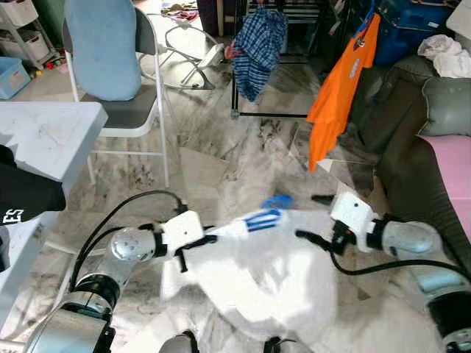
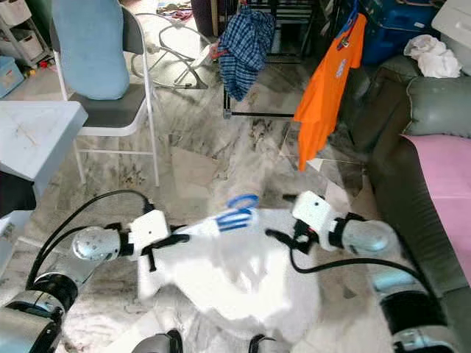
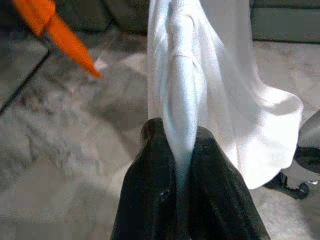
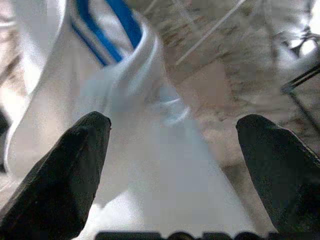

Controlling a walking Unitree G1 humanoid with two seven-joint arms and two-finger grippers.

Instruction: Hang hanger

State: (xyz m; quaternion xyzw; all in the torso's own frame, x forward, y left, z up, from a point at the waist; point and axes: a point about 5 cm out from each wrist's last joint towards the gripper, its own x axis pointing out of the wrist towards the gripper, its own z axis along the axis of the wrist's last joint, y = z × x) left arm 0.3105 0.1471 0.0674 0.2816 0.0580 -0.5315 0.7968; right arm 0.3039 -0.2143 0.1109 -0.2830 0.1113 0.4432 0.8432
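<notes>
- Left eye view: the white shirt (image 1: pixel 257 272) with a blue hanger in its neck opening hangs spread between both arms, above the marbled floor (image 1: pixel 213 158). The left end effector (image 1: pixel 193 246) sits at the shirt's left shoulder; the right end effector (image 1: pixel 313 239) sits beside its right shoulder. A small blue shape just above the collar may be the hook of the hanger (image 1: pixel 277 200); blur prevents confirmation
- Right eye view: the clothes rack (image 2: pixel 254 114) stands ahead, well apart from the shirt, carrying a blue plaid shirt (image 2: pixel 245 40). An orange shirt (image 2: pixel 327 88) hangs to the right of it, next to a dark sofa (image 2: pixel 412 169). A folding chair (image 2: pixel 103 66) and a white bench (image 2: pixel 37 136) stand on the left
- Left wrist view: the black fingers (image 3: pixel 150 190) are pinched narrow on a gathered fold of white cloth, which rises straight out of the grip
- Right wrist view: the fingers (image 4: pixel 65 175) stand wide apart, cloth lying between them and not gripped
- Risk: only one end effector holds the shirt, so it could slide or swing off balance while being carried to the rack; the low hem could drag on the floor or catch the robot's feet
- Writing: a white mark on the dark object at the left frame edge, not legible; a print on the orange shirt's chest, too small to read
</notes>
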